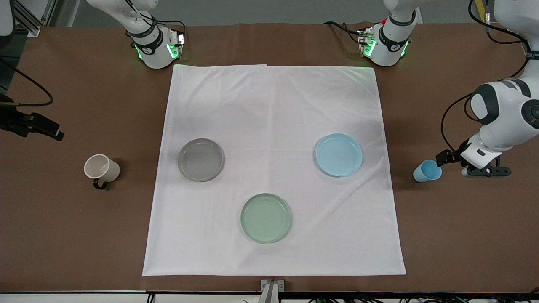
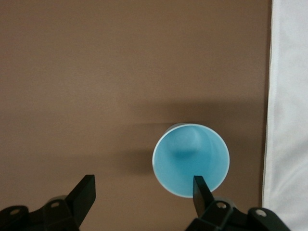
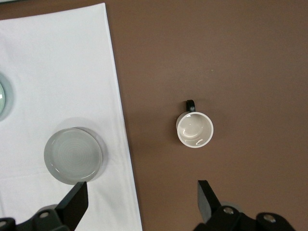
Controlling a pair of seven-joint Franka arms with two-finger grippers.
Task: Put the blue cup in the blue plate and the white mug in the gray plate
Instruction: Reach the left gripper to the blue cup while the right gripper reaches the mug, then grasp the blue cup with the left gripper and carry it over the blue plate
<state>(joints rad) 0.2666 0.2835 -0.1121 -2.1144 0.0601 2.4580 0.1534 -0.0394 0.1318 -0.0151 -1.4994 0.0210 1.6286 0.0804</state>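
The left gripper [image 2: 142, 192] hangs low at the left arm's end of the brown table [image 1: 63, 235], its two black fingers [image 2: 83, 192] spread wide and empty. One finger sits at the rim of the small light-blue handleless tapered cup [image 2: 190, 159]; whether it touches I cannot tell. The other finger is well apart, so the cup lies off-centre in the gap, not between the pads. In the front view the cup [image 1: 426, 171] stands upright, mouth up, with the gripper [image 1: 465, 166] at about its three o'clock. The round light-blue shallow plate [image 1: 339, 154] lies on the white cloth [image 1: 273, 105] at roughly the cup's nine o'clock, well apart. My judgement: the left arm is plainly the nearer one for this cup, and the next move turns on centring the fingers about it before closing.

The right gripper [image 3: 142, 202] is over bare table at the right arm's end, fingers wide, holding nothing. The cream-white mug with a small black handle [image 3: 194, 129] stands upright ahead of it, handle away from the fingers. In the front view the mug [image 1: 101, 168] has the round gray translucent plate [image 1: 200, 160] at its three o'clock, on the cloth. A pale green plate [image 1: 266, 218] sits nearer the front camera, between the two.
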